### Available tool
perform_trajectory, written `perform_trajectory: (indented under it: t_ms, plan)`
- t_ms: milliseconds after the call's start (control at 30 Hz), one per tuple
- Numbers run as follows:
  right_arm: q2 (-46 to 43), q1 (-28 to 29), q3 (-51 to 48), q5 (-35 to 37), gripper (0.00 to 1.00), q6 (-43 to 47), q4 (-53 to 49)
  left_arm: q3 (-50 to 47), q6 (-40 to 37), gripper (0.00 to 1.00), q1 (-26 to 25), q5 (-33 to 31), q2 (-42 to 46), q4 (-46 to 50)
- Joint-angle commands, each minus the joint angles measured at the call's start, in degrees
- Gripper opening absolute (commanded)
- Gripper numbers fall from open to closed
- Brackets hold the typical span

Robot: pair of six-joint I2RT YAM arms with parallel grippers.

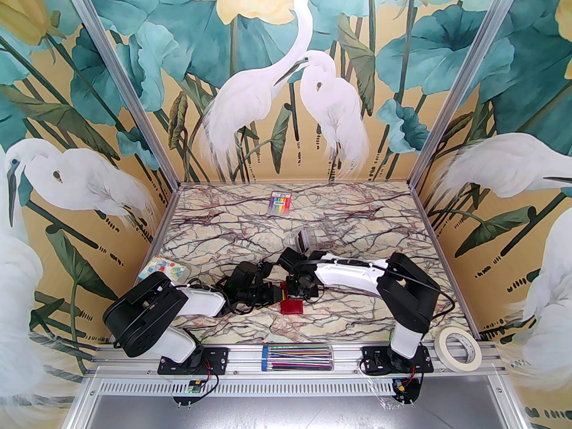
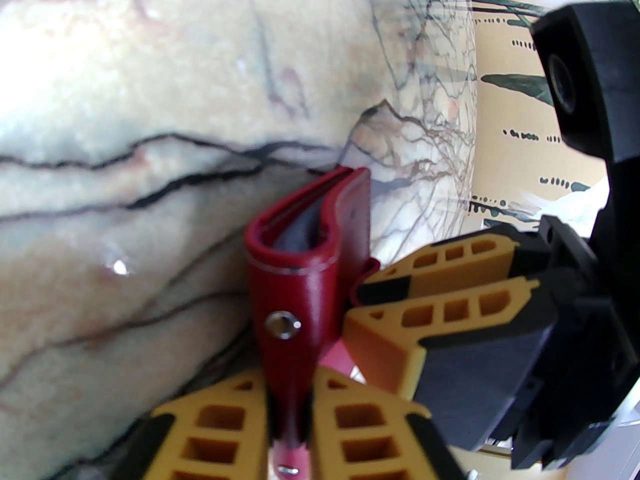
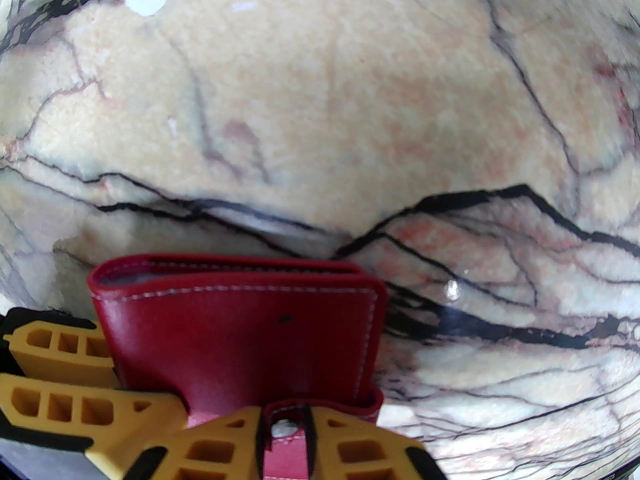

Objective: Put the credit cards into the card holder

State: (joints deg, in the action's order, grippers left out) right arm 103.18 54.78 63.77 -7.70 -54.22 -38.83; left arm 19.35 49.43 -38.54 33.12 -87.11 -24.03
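The card holder point(image 1: 292, 307) is a dark red wallet, held just above the marble table between both arms. My left gripper point(image 2: 287, 383) is shut on its folded spine below the metal snap. My right gripper point(image 3: 282, 418) is shut on the snap tab at the wallet's point(image 3: 240, 338) lower edge. The left wrist view has the right gripper point(image 2: 357, 293) clamped on a red edge of the wallet point(image 2: 305, 268). A grey layer shows between the covers; I cannot tell whether it is credit cards or sleeves. In the top view the left gripper point(image 1: 279, 293) and right gripper point(image 1: 298, 289) meet over the wallet.
A rainbow-striped pack point(image 1: 279, 203) lies near the back wall. A colourful patterned white square point(image 1: 161, 268) sits at the left edge. A roll of tape point(image 1: 458, 349) and a clear case of pens point(image 1: 297, 358) rest on the front rail.
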Motion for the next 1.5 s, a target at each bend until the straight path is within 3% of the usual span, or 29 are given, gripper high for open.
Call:
perform_trajectory:
  t_ms: [0, 133, 333, 833, 933, 1033, 1200, 1333, 1467]
  plan:
    - [1.5, 0.8, -1.3, -0.5, 0.17, 0.4, 1.1, 1.2, -1.3, 0.06, -1.1, -0.6, -0.5, 2.9]
    - [0.4, 0.8, -0.9, -0.1, 0.12, 0.7, 0.4, 1.5, -1.8, 0.00, -1.1, -1.3, 0.0, 4.3]
    - [-1.6, 0.7, -0.8, 0.6, 0.00, 0.9, -0.6, 1.8, -2.6, 0.00, -1.1, -2.2, 0.5, 6.6]
    - [-9.6, -0.2, -4.6, 1.8, 0.00, 1.4, -0.5, 1.8, -3.1, 0.00, -1.1, -3.5, 2.4, 9.3]
    - [-12.1, -0.7, -6.2, 1.5, 0.00, 1.7, 0.7, 1.9, -3.1, 0.11, -1.1, -3.6, 3.6, 10.4]
    - [-15.5, -1.2, -7.5, 1.0, 0.00, 2.2, 1.5, 2.9, -4.3, 0.30, -1.1, -4.6, 6.3, 14.3]
    - [-19.6, -1.4, -6.6, 0.4, 0.00, 3.6, -1.4, 5.3, -7.3, 0.58, -1.1, -12.0, 13.0, 26.2]
    - [-22.7, -1.3, -6.0, -1.3, 0.00, 3.4, -1.4, 6.4, -8.5, 0.70, -1.0, -16.7, 19.5, 33.3]
    - [-23.9, -1.2, -4.8, -3.5, 0.00, 3.0, -0.3, 7.0, -9.0, 0.74, -1.0, -19.2, 25.1, 38.0]
